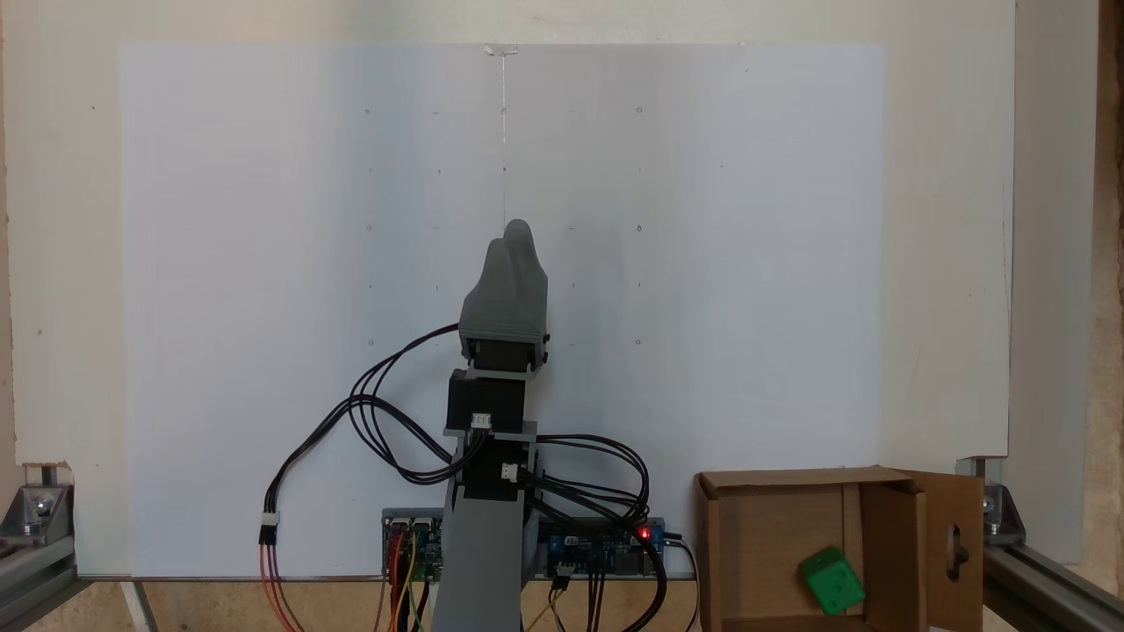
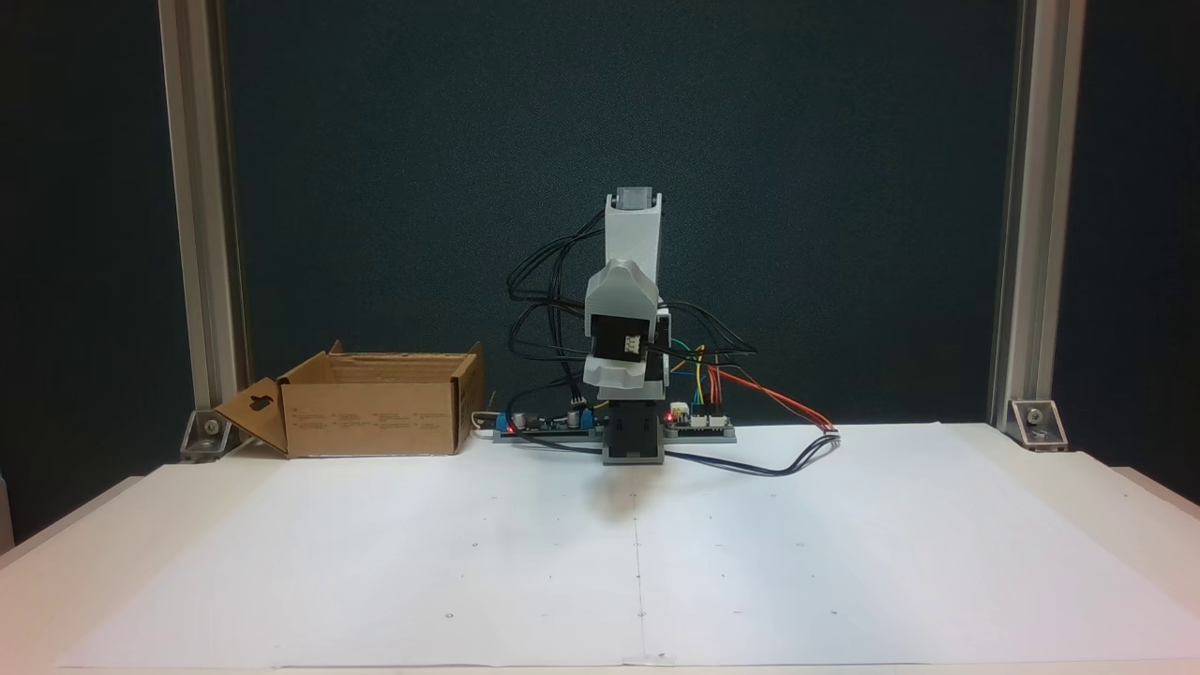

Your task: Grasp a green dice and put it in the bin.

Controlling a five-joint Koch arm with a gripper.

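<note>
The green dice [image 1: 832, 581] lies inside the bin [image 1: 708, 544], tilted against the bin's right inner wall. The bin is a brown cardboard box with a side flap [image 1: 955, 549] that has a handle hole. It stands at the bottom right of a fixed view and at the left of the other [image 2: 375, 417], where its walls hide the dice. My gripper [image 1: 516, 233] is over the middle of the white sheet, far from the bin, with its grey fingers partly open and nothing between them. The arm [image 2: 630, 328] is reaching out from its base.
Circuit boards [image 1: 606, 549] and looping black cables [image 1: 386, 421] sit around the arm's base. Aluminium posts [image 2: 202, 216] and corner brackets [image 2: 1036, 422] stand at the table's edges. A large white paper sheet [image 2: 600, 562] covers the table.
</note>
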